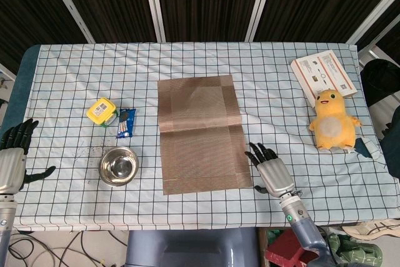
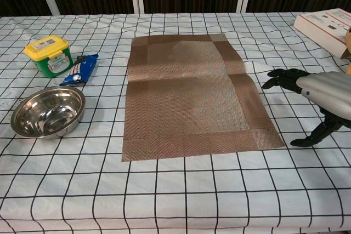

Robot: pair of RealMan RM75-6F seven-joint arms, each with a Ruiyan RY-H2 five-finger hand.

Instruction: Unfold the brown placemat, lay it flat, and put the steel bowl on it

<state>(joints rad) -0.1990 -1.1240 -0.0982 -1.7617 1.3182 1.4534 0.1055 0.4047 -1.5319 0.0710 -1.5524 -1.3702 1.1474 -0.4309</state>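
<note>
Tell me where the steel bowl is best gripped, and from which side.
Probably the rim of the steel bowl, from above: it sits upright, mouth open, and its smooth rounded wall offers little hold. The left hand, open at the table's left edge, is nearest; fingers over its left rim.
</note>
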